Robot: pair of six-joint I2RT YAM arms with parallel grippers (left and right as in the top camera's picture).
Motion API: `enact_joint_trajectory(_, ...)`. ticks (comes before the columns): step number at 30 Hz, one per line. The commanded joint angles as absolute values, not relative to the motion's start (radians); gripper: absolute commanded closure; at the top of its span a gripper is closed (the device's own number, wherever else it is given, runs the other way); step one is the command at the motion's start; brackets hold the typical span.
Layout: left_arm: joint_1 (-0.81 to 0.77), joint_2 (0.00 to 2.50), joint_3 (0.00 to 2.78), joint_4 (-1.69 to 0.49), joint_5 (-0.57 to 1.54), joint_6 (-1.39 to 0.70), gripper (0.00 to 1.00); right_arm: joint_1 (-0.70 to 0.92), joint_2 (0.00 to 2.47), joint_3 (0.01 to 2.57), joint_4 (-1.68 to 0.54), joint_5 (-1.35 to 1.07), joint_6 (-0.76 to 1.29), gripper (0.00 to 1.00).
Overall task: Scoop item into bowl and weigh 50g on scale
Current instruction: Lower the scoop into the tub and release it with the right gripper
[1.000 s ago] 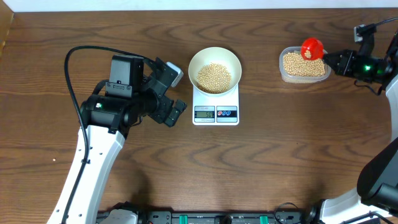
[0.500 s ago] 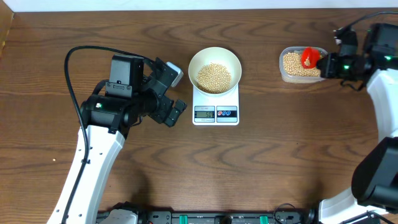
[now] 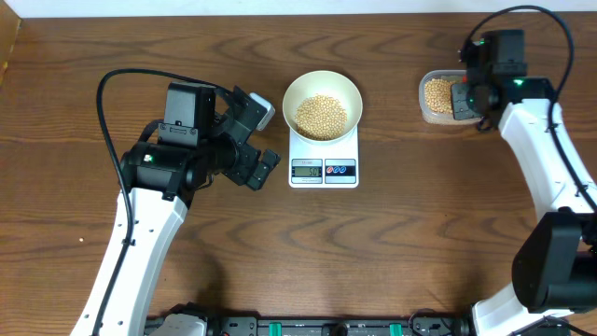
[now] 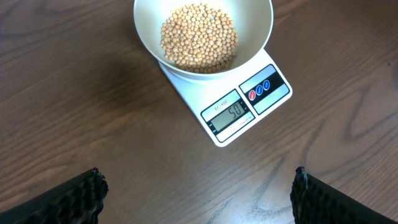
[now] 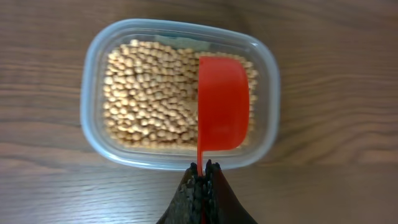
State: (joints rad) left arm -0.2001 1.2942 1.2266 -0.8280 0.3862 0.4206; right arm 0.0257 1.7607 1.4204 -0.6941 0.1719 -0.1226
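The small white kitchen scale [image 4: 264, 99] sits in the middle of the brown wooden bench [image 3: 420, 243]. The round white bowl [image 4: 146, 31] stands on top of the scale. A heap of little round tan beans [image 4: 199, 37] lies in the bowl. The grey screen [image 4: 231, 113] on the front of the scale looks like it says 50. So I think the scooping and weighing are done.

Well off to the right of the scale is a clear plastic tub [image 5: 93, 124] with more beans in it. The red plastic scoop [image 5: 222, 112] is over the beans at the tub's right side. I cannot tell if it has beans in it. The right pincer [image 5: 200, 180] is clamped tight on the scoop's thin handle.

The left pincer [image 4: 196, 186] is just to the left of the scale. Its two fingers are wide apart and it holds nothing.

What may be left is small: put the scoop down and let go.
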Motion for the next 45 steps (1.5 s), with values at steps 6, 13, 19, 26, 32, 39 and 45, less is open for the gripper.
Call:
enact_joint_trajectory(6, -0.202, 1.293, 1.241, -0.83, 0.381, 0.434, 0.04, 0.149, 1.767, 1.44, -0.691, 0.556, -0.196, 0.99)
enact_joint_trajectory(13, -0.202, 1.293, 1.241, -0.83, 0.381, 0.434, 0.04, 0.206, 1.767, 1.44, -0.688, 0.651, -0.225, 0.99)
enact_joint_trajectory(19, -0.202, 1.293, 1.241, -0.83, 0.381, 0.434, 0.04, 0.205, 1.767, 1.44, -0.69, 0.588, -0.202, 0.99)
enact_joint_trajectory(26, -0.202, 1.293, 1.241, -0.83, 0.381, 0.434, 0.04, 0.204, 1.767, 1.44, -0.69, 0.411, -0.122, 0.99)
enact_joint_trajectory(32, -0.202, 1.293, 1.241, -0.83, 0.381, 0.434, 0.04, 0.19, 1.75, 1.44, -0.678, 0.287, 0.044, 0.99)
enact_joint_trajectory(39, -0.202, 1.293, 1.241, -0.83, 0.381, 0.434, 0.04, 0.093, 1.711, 1.439, -0.693, -0.046, 0.419, 0.98)
enact_joint_trajectory(45, -0.202, 1.293, 1.241, -0.83, 0.381, 0.434, 0.04, 0.008, 1.713, 1.397, -0.688, -0.111, 0.809, 0.99)
